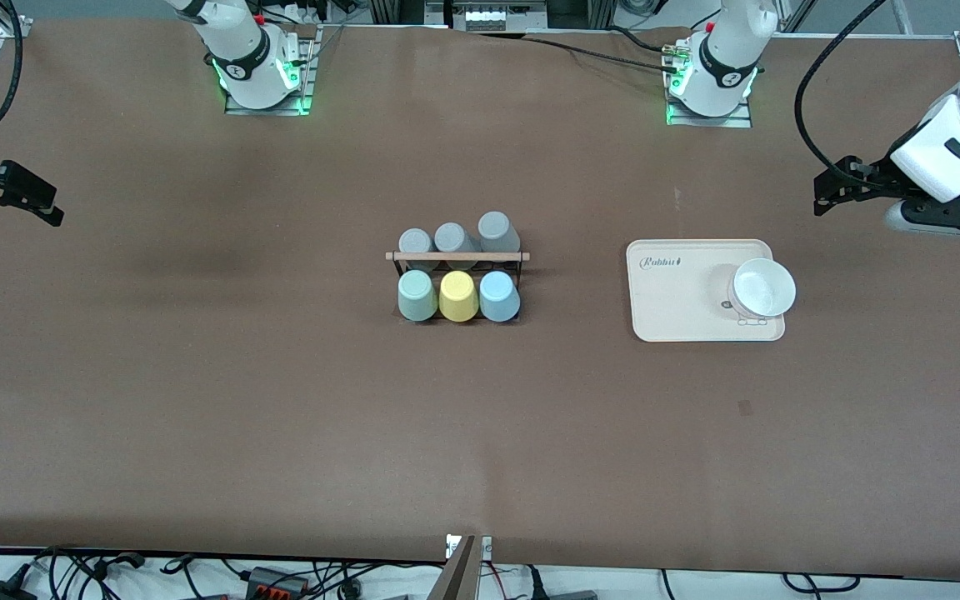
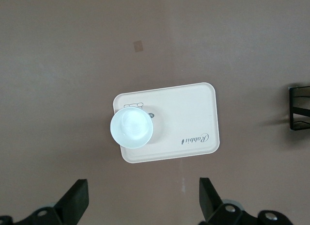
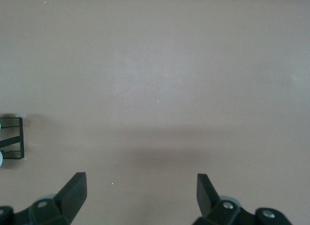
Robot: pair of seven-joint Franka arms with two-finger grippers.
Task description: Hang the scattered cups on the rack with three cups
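The black wire rack (image 1: 457, 275) with its wooden rod (image 1: 457, 256) is sitting mid-table, and all six pegs are looking occupied: three grey cups (image 1: 452, 238) are hanging along the row farther from the front camera, while the mint green cup (image 1: 417, 295), the yellow cup (image 1: 458, 296) and the light blue cup (image 1: 498, 296) are filling the nearer row; no cup is lying loose on the table, so the hanging is appearing finished; the left gripper (image 1: 840, 185) is hovering near the cream tray at the left arm's end, its fingers (image 2: 75, 201) standing wide apart and holding nothing; the right gripper (image 1: 13, 196) is waiting over bare table at the right arm's end, its fingers (image 3: 72, 192) likewise spread and empty; doing this step well is probably meaning keeping both arms high and clear of the rack, since a brush against the rod could be tipping the cups off; the cream tray (image 1: 672, 296) carrying a white bowl (image 1: 763, 288) is lying toward the left arm's end, well apart from the rack; broad open table is surrounding the rack, giving each arm ample room
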